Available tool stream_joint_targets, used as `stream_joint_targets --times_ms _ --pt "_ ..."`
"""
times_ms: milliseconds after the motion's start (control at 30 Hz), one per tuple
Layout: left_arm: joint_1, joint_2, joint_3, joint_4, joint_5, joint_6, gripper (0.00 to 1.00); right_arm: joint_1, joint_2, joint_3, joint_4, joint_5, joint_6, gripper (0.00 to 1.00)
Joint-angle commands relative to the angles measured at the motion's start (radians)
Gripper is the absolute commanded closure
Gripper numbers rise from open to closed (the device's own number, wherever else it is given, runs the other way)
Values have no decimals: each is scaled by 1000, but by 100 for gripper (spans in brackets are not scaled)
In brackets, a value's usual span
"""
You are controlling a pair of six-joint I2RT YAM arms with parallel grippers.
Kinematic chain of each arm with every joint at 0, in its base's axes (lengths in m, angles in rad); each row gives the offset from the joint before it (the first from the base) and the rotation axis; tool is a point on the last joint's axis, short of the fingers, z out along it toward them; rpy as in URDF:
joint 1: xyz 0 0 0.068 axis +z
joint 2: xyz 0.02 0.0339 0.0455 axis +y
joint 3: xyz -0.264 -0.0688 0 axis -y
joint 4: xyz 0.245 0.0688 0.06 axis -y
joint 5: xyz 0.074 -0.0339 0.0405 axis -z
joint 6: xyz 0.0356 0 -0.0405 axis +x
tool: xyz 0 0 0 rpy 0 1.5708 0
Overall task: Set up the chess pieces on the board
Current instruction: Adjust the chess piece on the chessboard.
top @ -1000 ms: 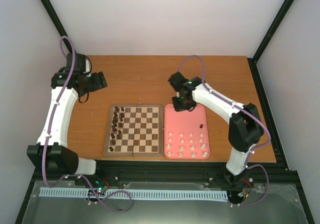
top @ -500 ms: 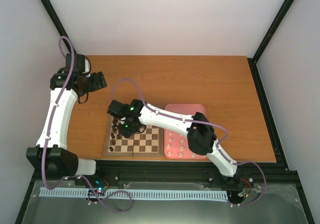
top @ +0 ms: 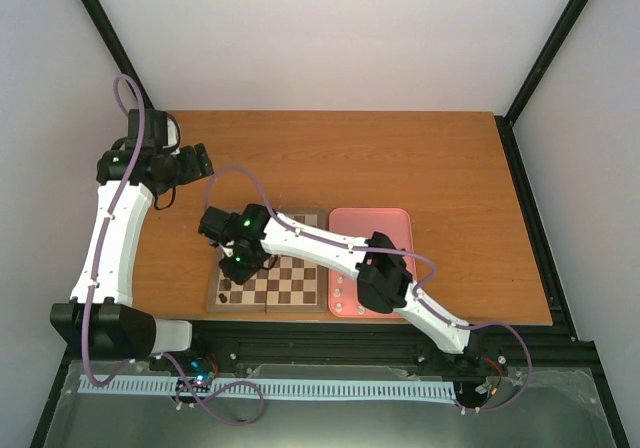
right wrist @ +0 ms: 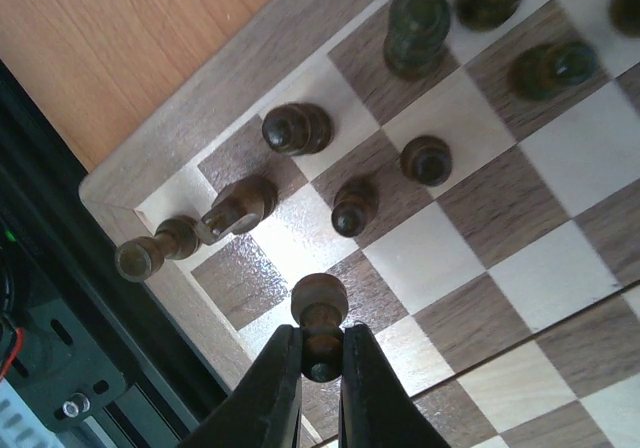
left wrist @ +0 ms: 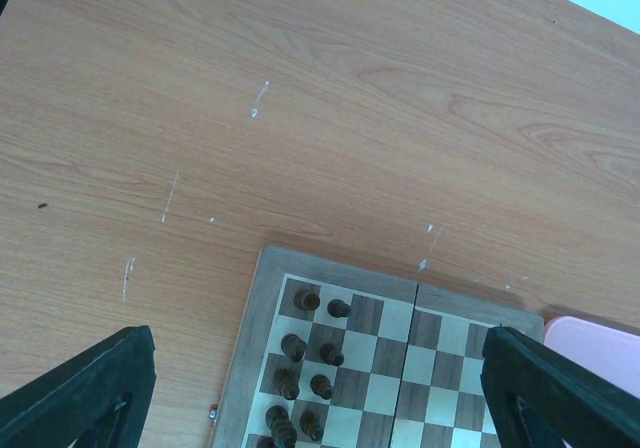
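The board (top: 291,284) lies at the near edge of the table, left of the middle, with dark brown chess pieces (top: 232,230) in two columns along its left side. My right gripper (top: 239,261) reaches across to the board's near left corner. It is shut on a dark brown pawn (right wrist: 320,303), held a little above a square near the border (right wrist: 250,63). Other dark pieces (right wrist: 297,128) stand close by, and two at the corner (right wrist: 236,208) look tilted. My left gripper (top: 199,160) hangs open over bare table beyond the board's far left corner (left wrist: 283,268). Its fingers (left wrist: 92,392) hold nothing.
A pink tray (top: 388,222) lies right of the board, and my right arm hides much of it. Cream-white pieces (top: 345,294) show at its near end. The tray's corner (left wrist: 600,343) shows in the left wrist view. A black frame rail (right wrist: 60,298) runs along the near edge.
My right arm has swung from the pink tray's far left corner across the board to its near left corner. The left arm has barely moved.
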Motion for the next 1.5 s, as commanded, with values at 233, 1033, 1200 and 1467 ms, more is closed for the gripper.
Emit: stream_joint_targets --times_ms 233,1033,1200,1467 --pt "-3 -15 -4 25 20 -10 0 18 63 56 -41 -97 -49 97" --pt "-2 -11 -5 25 21 -9 0 19 108 71 21 -105 -82 97" --pt "-3 -14 -5 23 21 -9 0 18 111 72 35 -103 -82 97" --pt "-2 -18 -4 19 23 -8 0 19 118 71 49 -101 -85 97"
